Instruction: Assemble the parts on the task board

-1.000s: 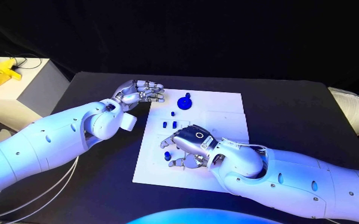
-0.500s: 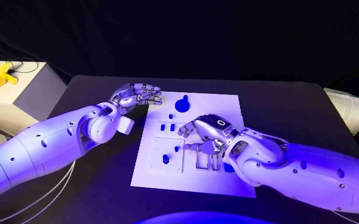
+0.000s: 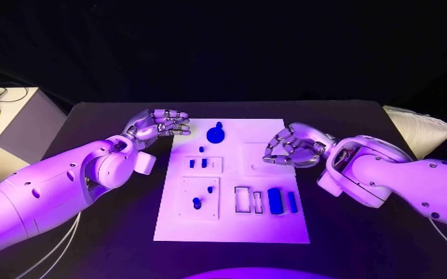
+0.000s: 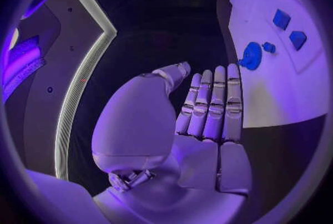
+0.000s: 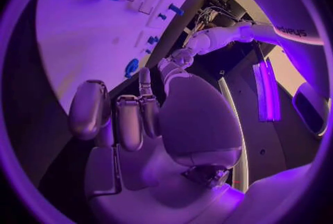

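A: Report items that are hard to read.

B: The small parts on the board (image 3: 233, 227) are small but can be made out by shape. Part of the board's right edge is hidden behind the right hand (image 3: 293, 146) in the head view. Neither hand touches the board.

A: Left hand condition?

B: The left hand (image 3: 160, 123) sits at the board's far left corner, over the black table (image 3: 373, 117). In the head view its fingers are held out nearly straight with nothing between them. In the left wrist view its fingers (image 4: 211, 104) lie straight and pressed side by side, holding nothing.

A: Right hand condition?

B: It sits at the board's right edge, fingers curled inward, nothing gripped. The right wrist view shows the fingers (image 5: 128, 118) bent over the palm, also without a part.

A: Location of the parts?

B: All lie on the board. A round blue part (image 3: 216, 133) is near the far edge. 2 small pieces (image 3: 198, 162) sit in the left middle area, 2 pegs (image 3: 196, 202) in the near left panel. A blue block (image 3: 275, 200) and a thinner bar (image 3: 292, 202) lie near the right edge, beside 2 outlined slots (image 3: 243, 199).
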`<state>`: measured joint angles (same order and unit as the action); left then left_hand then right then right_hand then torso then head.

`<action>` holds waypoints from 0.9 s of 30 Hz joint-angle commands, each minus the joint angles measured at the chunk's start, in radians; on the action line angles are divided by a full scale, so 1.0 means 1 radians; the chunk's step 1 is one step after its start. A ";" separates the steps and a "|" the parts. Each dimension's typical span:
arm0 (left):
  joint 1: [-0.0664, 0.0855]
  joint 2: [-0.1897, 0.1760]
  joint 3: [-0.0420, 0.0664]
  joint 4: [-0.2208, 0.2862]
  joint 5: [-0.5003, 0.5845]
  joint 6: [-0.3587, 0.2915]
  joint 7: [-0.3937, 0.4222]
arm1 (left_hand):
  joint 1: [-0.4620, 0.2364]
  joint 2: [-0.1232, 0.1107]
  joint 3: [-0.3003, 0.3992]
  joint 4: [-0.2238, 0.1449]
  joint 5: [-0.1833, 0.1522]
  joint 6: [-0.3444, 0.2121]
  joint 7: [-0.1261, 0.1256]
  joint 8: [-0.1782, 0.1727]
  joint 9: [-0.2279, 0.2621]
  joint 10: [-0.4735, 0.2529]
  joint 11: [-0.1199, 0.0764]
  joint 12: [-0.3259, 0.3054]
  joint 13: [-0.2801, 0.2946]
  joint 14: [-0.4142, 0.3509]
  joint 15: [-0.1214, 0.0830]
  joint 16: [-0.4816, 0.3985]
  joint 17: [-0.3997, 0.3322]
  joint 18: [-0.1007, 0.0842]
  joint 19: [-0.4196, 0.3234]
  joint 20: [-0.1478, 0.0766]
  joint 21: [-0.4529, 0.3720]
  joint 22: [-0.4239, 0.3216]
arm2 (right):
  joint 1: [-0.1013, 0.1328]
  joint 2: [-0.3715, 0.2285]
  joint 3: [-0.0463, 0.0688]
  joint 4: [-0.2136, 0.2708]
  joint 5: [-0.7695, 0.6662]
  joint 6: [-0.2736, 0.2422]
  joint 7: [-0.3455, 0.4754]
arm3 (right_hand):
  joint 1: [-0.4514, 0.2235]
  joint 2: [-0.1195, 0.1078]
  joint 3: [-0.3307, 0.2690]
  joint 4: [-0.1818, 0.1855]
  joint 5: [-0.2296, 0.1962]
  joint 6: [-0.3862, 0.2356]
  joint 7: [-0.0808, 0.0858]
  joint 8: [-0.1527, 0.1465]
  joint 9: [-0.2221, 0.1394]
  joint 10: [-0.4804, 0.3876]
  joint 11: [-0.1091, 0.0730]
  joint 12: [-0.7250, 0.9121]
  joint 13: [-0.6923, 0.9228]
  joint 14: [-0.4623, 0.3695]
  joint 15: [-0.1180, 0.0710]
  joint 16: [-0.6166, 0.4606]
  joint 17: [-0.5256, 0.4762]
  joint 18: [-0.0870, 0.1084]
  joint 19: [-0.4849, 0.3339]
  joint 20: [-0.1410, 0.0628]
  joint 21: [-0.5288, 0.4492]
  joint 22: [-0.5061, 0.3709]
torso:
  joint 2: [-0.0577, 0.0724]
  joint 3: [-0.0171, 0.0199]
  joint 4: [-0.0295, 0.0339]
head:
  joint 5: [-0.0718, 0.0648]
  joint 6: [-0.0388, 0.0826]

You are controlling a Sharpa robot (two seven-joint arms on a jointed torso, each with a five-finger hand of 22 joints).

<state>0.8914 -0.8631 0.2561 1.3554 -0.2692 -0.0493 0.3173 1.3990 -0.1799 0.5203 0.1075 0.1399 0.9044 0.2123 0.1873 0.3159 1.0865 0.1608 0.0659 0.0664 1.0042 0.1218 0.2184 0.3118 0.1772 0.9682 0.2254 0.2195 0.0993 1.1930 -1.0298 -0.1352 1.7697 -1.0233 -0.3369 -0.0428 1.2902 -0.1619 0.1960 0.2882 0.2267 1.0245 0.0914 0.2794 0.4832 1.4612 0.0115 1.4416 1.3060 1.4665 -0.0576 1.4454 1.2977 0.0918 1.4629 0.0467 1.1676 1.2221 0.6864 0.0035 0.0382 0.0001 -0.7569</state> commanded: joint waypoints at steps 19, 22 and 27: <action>-0.011 -0.006 0.000 0.042 0.006 0.030 0.027 | -0.023 -0.005 -0.009 0.004 0.001 0.002 -0.002 -0.010 -0.005 -0.001 0.003 0.002 0.001 -0.003 0.006 -0.016 0.004 0.003 -0.003 0.012 -0.021 -0.010 | -0.077 -0.154 -0.019 0.136 -0.165 0.065 -0.354 | -0.104 0.010 -0.132 0.006 0.002 -0.026 -0.007 0.051 0.069 0.071 -0.004 0.082 0.210 0.088 -0.004 0.091 0.194 -0.045 0.054 -0.006 0.186 0.170 | -0.023 -0.0087 -0.0074 | -0.038 -0.031; -0.013 -0.009 0.000 0.045 0.006 0.029 0.027 | -0.023 -0.005 -0.009 0.004 0.001 0.002 -0.002 -0.010 -0.005 -0.001 0.003 0.002 0.001 -0.003 0.006 -0.016 0.004 0.003 -0.003 0.012 -0.021 -0.010 | -0.090 -0.146 -0.020 0.138 -0.187 0.050 -0.377 | -0.112 0.013 -0.150 0.006 0.002 -0.024 -0.008 0.053 0.072 0.071 -0.005 0.081 0.210 0.088 -0.005 0.093 0.198 -0.045 0.054 -0.007 0.191 0.175 | -0.023 -0.0096 -0.0081 | -0.038 -0.030; -0.015 -0.012 0.001 0.048 0.007 0.029 0.027 | -0.024 -0.005 -0.009 0.005 0.001 0.003 -0.002 -0.010 -0.005 -0.001 0.003 0.002 0.001 -0.003 0.006 -0.017 0.004 0.003 -0.004 0.012 -0.022 -0.010 | -0.115 -0.124 -0.020 0.142 -0.215 0.027 -0.401 | -0.134 0.028 -0.208 0.006 0.049 -0.025 -0.010 0.058 0.079 0.070 -0.007 0.078 0.210 0.088 -0.006 0.094 0.201 -0.046 0.053 -0.008 0.195 0.181 | -0.021 -0.0086 -0.0086 | -0.032 -0.031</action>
<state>0.8773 -0.8756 0.2561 1.3999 -0.2648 -0.0351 0.3289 1.3852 -0.1857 0.5172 0.1105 0.1399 0.9044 0.2123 0.1823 0.3125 1.0865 0.1608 0.0659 0.0663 1.0042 0.1218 0.2071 0.3141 0.1773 0.9648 0.2289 0.2035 0.0905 1.0811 -1.1565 -0.1549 1.9088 -1.1763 -0.2732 -0.3954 1.1665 -0.1358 -0.0066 0.2941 0.2714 0.9984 0.0874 0.3325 0.5613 1.4646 0.0084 1.5209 1.3078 1.4665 -0.0575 1.5359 1.3080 0.0607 1.4664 0.0430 1.3593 1.3079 0.6640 -0.0055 0.0298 -0.0345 -0.7876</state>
